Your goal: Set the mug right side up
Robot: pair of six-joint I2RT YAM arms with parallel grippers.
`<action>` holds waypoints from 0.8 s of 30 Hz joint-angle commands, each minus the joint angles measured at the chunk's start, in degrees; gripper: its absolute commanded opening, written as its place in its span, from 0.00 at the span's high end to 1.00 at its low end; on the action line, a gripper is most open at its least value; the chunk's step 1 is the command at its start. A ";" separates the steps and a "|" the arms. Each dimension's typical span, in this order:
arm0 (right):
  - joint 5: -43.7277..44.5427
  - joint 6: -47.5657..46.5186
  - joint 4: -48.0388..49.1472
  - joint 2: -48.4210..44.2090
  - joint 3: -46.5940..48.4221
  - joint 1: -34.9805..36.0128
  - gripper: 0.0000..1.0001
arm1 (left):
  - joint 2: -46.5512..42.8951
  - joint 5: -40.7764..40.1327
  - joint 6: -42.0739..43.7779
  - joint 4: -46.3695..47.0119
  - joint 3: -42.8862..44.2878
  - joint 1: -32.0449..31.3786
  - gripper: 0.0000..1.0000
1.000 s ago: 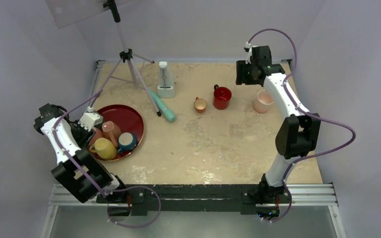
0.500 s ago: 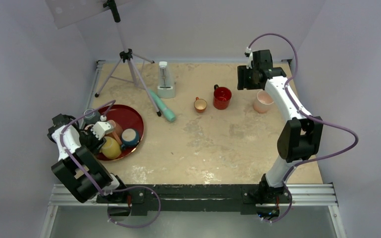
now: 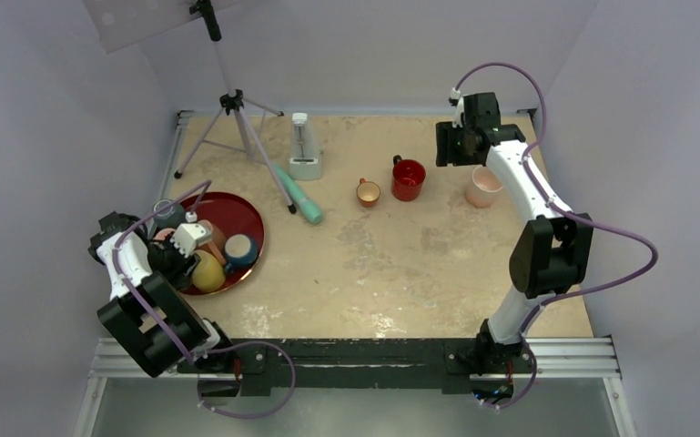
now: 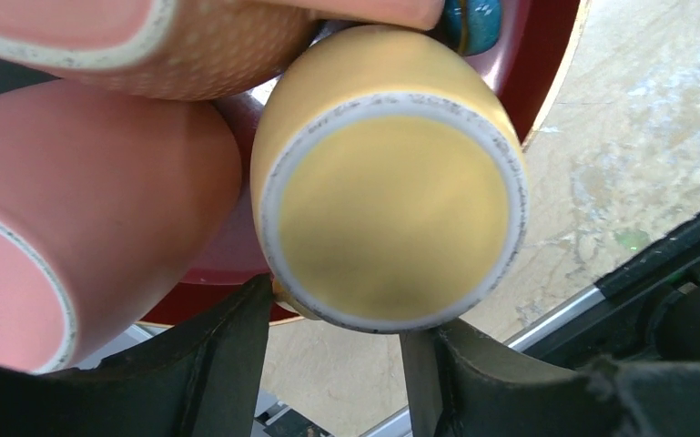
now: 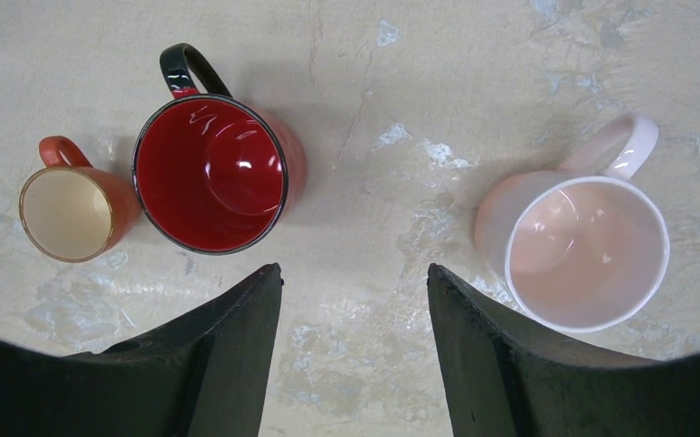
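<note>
Item 1, yellow mug (image 4: pixel 391 209): sits at the near edge of the round red tray (image 3: pixel 233 215) on the left of the surface (image 3: pixel 391 264). It is not right side up; its unglazed foot ring and flat base face the left wrist camera, and its mouth is turned away out of sight. Item 2, left end effector (image 4: pixel 335 319): low over the tray's near left side, fingers spread wide to either side of the mug's lower edge, gripping nothing. Whether either finger touches the mug cannot be told. Item 3, tray companions: a plain pink cup (image 4: pixel 100 182) pressed against the yellow mug, a dotted pink-rimmed cup (image 4: pixel 209 45) just beyond it, and a blue mug (image 3: pixel 240 248) towards the tray's right side. Item 4, right end effector (image 5: pixel 353 273): raised over the far right of the surface, fingers parted and empty, above bare surface between two upright mugs. Item 5, upright mugs in a far row: a small orange mug (image 5: pixel 68 214), a red mug (image 5: pixel 209 173) with a black handle just beside it, and a pale pink mug (image 5: pixel 587 250) well apart to the right. Item 6, far left of the surface: a tripod (image 3: pixel 237 114), a white upright device (image 3: pixel 303 150), and a teal stick-like object (image 3: pixel 305 208) lying flat.
</note>
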 commanded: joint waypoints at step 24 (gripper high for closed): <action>-1.65 -1.00 2.62 -2.60 -4.64 1.26 0.38 | 0.40 4.75 -12.98 12.33 -4.39 -0.15 0.55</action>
